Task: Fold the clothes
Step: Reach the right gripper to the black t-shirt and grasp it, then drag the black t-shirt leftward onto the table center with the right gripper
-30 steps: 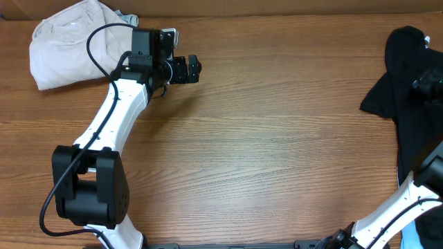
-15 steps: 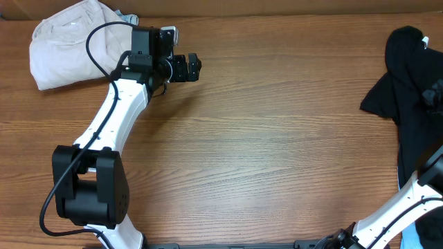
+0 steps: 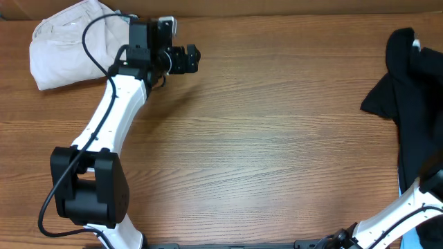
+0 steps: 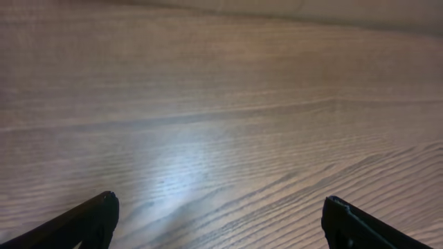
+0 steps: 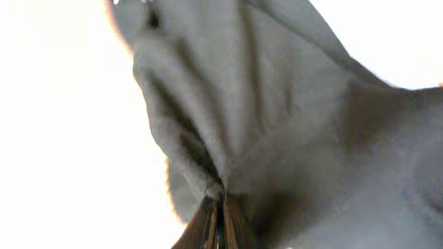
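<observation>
A black garment [image 3: 408,97] lies bunched at the table's right edge, a small white label [image 3: 417,45] near its top. In the right wrist view my right gripper [image 5: 220,202] is shut on a gathered fold of the black garment [image 5: 277,117], which fans out from the closed tips. From overhead that gripper is out of view beyond the right edge. A cream-white bundle [image 3: 66,43] sits at the far left corner. My left gripper [image 3: 188,59] hovers just right of it, open. In the left wrist view my left gripper [image 4: 220,207] has only bare wood between its fingertips [image 4: 102,209].
The wooden table [image 3: 263,138] stretches between the two piles. The left arm [image 3: 114,111] runs diagonally from its base at the front left. The right arm's white link [image 3: 405,207] rises at the front right corner.
The right gripper has shut on the black garment, and the cloth's top has shifted slightly left. The left gripper has drifted slightly toward the table's far edge, staying open.
</observation>
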Motion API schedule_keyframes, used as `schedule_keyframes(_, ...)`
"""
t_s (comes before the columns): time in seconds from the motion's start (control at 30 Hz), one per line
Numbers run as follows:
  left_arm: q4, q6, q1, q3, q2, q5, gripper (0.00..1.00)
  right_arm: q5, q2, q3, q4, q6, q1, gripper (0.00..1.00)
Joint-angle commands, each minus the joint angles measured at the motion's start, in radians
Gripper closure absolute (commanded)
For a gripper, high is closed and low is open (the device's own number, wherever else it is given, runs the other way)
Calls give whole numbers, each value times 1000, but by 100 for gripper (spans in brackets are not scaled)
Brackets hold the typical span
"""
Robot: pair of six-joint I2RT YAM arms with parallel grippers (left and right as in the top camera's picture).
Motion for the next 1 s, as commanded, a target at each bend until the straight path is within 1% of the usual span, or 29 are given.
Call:
schedule_keyframes(0.0,-77,-8,36,146,7,15,0,-187,-95,129,-120,-94,105,96)
schedule_keyframes(0.13,-259,34,77,292,7,57,0,-333,-117,163,-214,-129,257,96)
schedule_keyframes(0.23,-380,59,117,377,7,58,0,-349,-122,163,-251,-129,395,96)
schedule_keyframes(0.37,-493,109,188,444,7,58,0,-349,-122,163,-268,-116,612,96)
schedule_keyframes(0.53,-539,140,316,459,7,57,0,-348,-122,163,-264,-44,900,96)
schedule_keyframes(0.67,-563,208,396,460,7,58,0,-328,-116,162,-256,-11,1145,96)
schedule_keyframes(0.7,-572,234,409,460,7,58,0,-320,-116,162,-256,-11,1193,87)
schedule_keyframes(0.73,-578,249,416,459,7,58,0,-304,-116,162,-257,-11,1238,66)
schedule_keyframes(0.77,-580,254,423,459,7,58,0,-286,-117,163,-260,-10,1273,51)
schedule_keyframes(0.83,-576,254,427,460,7,62,0,-267,-125,163,-262,21,1307,44)
schedule_keyframes(0.87,-571,254,427,460,7,68,0,-254,-134,163,-261,33,1305,35)
schedule_keyframes(0.93,-558,256,423,460,7,101,0,-240,-152,163,-262,45,1268,14)
schedule_keyframes(0.97,-553,261,418,460,7,119,0,-236,-163,163,-266,47,1235,9)
